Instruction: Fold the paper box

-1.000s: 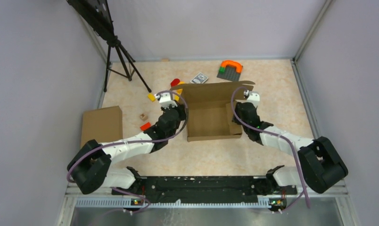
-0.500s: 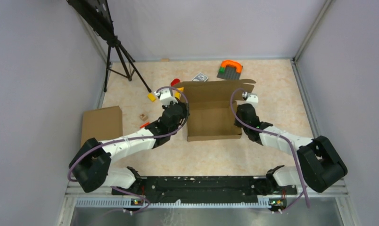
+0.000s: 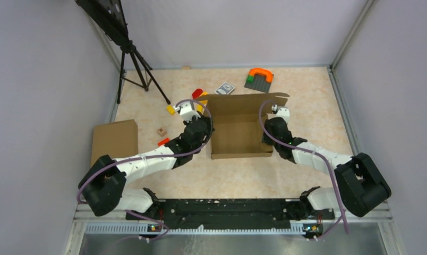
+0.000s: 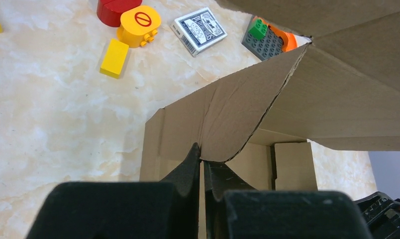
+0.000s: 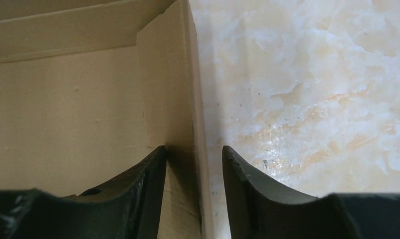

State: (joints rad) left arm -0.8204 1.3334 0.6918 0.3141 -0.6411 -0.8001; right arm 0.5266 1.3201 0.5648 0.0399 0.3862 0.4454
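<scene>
The right end effector (image 5: 194, 149) is straddling the right wall of the paper box (image 3: 237, 135), jaws apart. The left end effector (image 4: 202, 160) is pinching its left flap shut. The box is sitting mid-counter (image 3: 312, 101), half-formed. An ungripped wall risks springing outward, and a hard tug could be tearing the flap's crease.

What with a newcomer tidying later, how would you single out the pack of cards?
Start at the open cardboard box in the middle of the table. Just beyond its raised far flap lies the pack of cards, between the red block and the grey brick plate. It alone bears a blue-and-white print.
</scene>
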